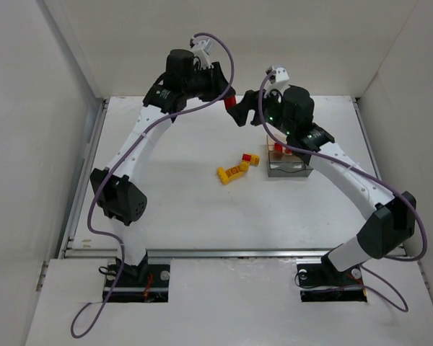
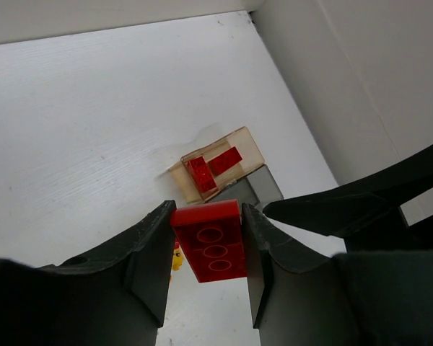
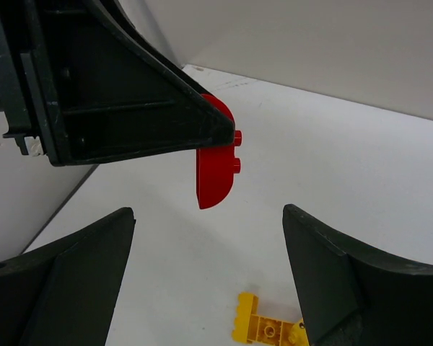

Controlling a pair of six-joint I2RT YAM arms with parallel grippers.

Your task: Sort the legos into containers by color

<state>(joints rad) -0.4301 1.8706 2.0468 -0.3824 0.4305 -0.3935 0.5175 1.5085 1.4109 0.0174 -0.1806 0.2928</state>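
My left gripper [image 1: 230, 101] is shut on a red lego [image 1: 232, 102] and holds it high above the back of the table; the left wrist view shows the brick [image 2: 211, 239] pinched between both fingers. My right gripper [image 1: 245, 107] is open and empty, right next to it, jaws facing the held brick [image 3: 215, 169]. The tan tray [image 2: 239, 137] holds two red legos [image 2: 213, 169]. The clear grey tray [image 2: 258, 187] adjoins it. Several yellow legos [image 1: 233, 172] and one small red lego [image 1: 247, 156] lie on the table left of the trays [image 1: 289, 171].
White walls enclose the table on the left, back and right. The right arm reaches over the trays. A yellow lego [image 3: 265, 330] shows on the table below the right gripper [image 3: 209, 270].
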